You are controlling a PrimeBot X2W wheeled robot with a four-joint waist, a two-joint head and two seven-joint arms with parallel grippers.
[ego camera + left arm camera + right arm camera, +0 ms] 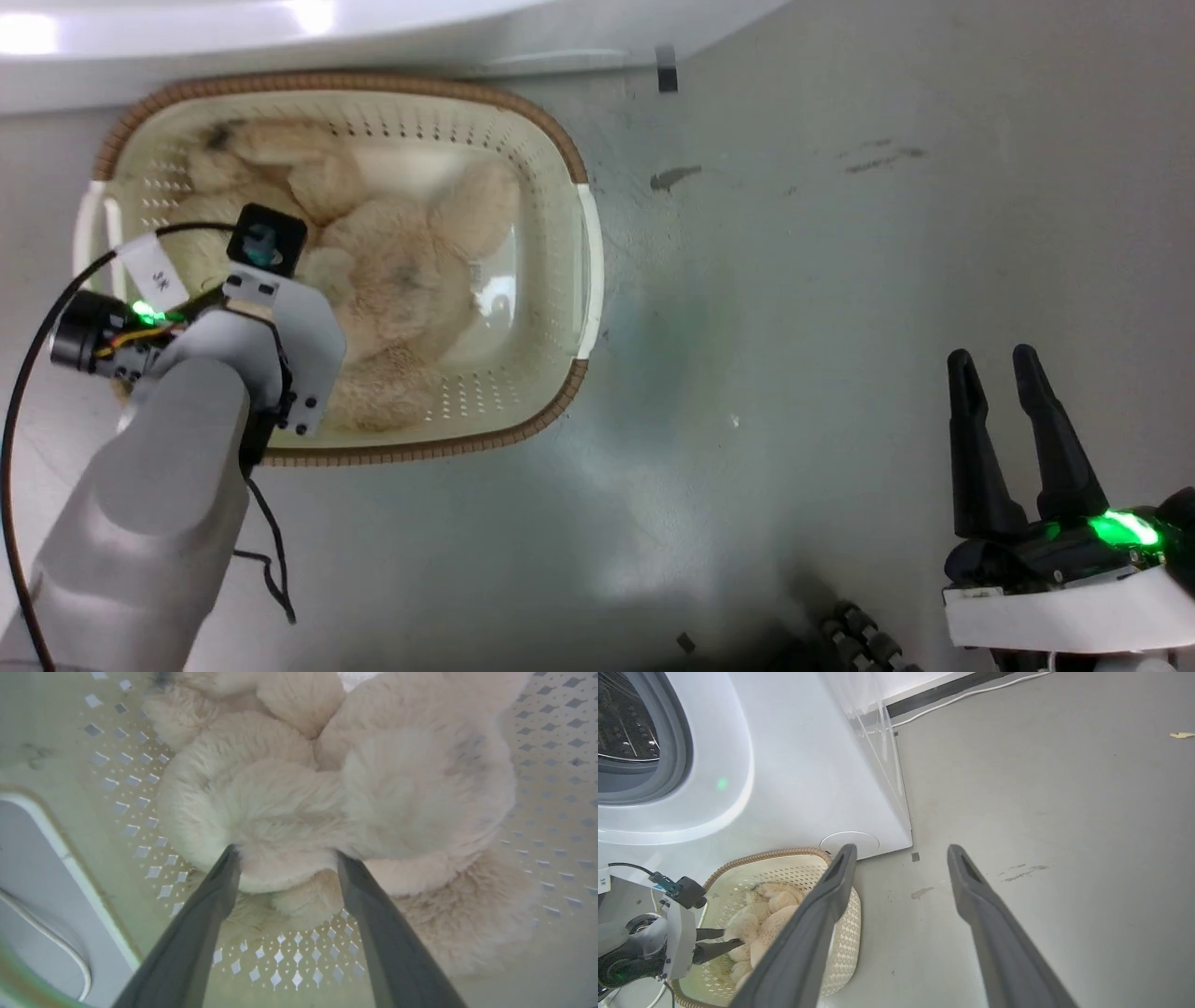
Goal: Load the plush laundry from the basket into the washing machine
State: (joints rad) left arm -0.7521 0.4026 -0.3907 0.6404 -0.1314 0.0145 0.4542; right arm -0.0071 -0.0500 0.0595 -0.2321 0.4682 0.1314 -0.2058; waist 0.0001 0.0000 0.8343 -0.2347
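1. The washing machine point(794, 765) stands on the floor point(840, 280) with its front toward the robot. In the right wrist view the grey gasket point(679, 742) and the perforated drum point(621, 718) are exposed at the upper left. No laundry shows in the visible part of the drum.

2. The basket point(560, 149) sits on the floor just beside the base of the machine, below the drum opening.

3. The plush laundry point(401, 271) lies inside the basket and takes up most of its bottom. It rests on the perforated base and no part of it is raised.

4. The left fingers point(219, 891) reach down into the basket. They are spread wide and straddle one rounded lobe of the plush, with the tips pressed into the fur on either side. They have not closed on it.

5. The right fingers point(973, 439) are spread apart and hold nothing. They hang over bare floor, well apart from the basket.

Status: the task appears to be at its first step. The approach to the plush looks complete. The steps left are closing on the lobe, lifting the plush out, carrying it to the drum opening and releasing it inside.
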